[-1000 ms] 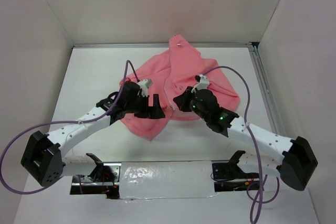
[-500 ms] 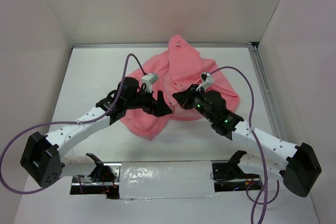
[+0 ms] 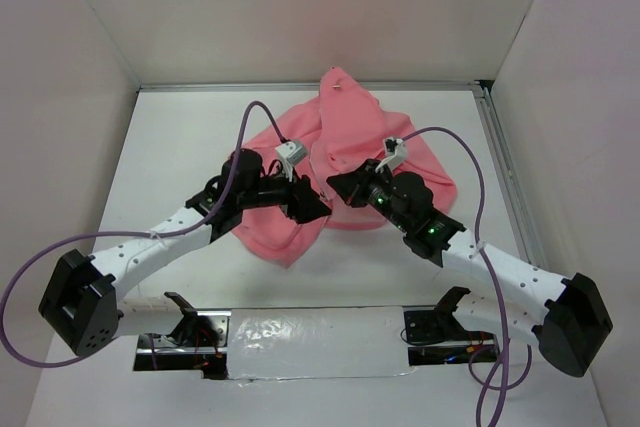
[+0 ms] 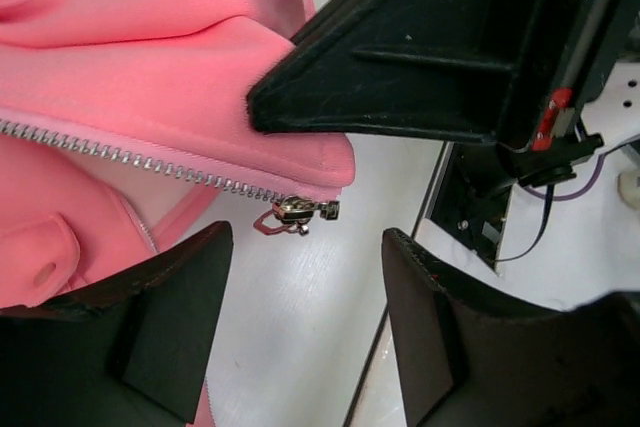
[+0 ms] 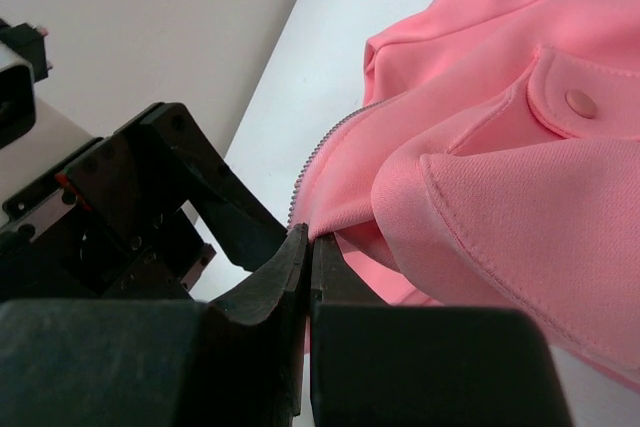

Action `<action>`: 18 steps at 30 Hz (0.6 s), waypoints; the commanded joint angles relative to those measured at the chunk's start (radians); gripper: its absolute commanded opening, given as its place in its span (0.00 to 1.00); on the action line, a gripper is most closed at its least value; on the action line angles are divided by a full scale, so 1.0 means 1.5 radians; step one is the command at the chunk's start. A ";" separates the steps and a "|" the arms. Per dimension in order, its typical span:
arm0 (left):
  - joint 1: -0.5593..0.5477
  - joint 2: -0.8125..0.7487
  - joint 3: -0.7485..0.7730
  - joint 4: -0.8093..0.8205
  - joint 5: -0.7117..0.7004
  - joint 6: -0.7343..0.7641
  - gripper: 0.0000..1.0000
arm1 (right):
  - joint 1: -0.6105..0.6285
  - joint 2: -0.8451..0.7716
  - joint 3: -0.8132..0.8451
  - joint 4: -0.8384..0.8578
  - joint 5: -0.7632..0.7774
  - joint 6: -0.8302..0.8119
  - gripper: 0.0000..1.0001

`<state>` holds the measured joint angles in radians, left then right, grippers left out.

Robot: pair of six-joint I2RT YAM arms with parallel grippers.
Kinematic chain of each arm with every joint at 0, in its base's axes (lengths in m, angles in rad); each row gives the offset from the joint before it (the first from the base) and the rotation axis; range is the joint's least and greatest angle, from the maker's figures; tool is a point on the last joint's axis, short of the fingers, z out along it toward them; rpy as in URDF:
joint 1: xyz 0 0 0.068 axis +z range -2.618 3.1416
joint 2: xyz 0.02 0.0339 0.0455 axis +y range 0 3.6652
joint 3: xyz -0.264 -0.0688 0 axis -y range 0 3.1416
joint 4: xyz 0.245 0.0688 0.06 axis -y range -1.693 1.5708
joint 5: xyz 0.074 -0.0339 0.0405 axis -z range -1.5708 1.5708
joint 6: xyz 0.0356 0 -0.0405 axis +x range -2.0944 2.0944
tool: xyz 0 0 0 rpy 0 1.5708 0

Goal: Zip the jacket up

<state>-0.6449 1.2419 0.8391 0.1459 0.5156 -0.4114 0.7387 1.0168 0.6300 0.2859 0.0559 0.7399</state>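
The salmon-pink jacket (image 3: 345, 147) lies crumpled mid-table. My right gripper (image 3: 334, 188) is shut on the jacket's bottom front edge (image 5: 345, 212), just beside the zipper teeth (image 5: 318, 152). My left gripper (image 3: 312, 205) is open and empty, and its fingers (image 4: 160, 317) straddle bare table just below the metal zipper slider (image 4: 298, 211). The slider sits at the lower end of the zipper teeth (image 4: 120, 155) with its pink pull hanging down. The right gripper's black finger (image 4: 400, 77) shows above the slider, pressed on the fabric. The jacket also shows in the left wrist view (image 4: 150, 67).
White walls enclose the table (image 3: 180, 137) on three sides. A metal rail (image 3: 505, 177) runs along the right edge. Purple cables (image 3: 455, 152) loop above both arms. A taped strip and mounts (image 3: 320, 337) lie at the near edge between the arm bases.
My left gripper has moved right, close to the jacket's bottom zipper end. My right gripper has risen slightly, still holding the fabric.
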 commanded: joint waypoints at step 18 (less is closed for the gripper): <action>-0.069 -0.015 -0.018 0.090 0.005 0.084 0.00 | -0.002 -0.018 0.009 0.083 0.062 0.053 0.00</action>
<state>-0.7025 1.2709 0.8059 0.2462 0.5579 -0.2897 0.7242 1.0115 0.6300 0.2893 0.0578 0.7895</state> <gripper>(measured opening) 0.062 0.021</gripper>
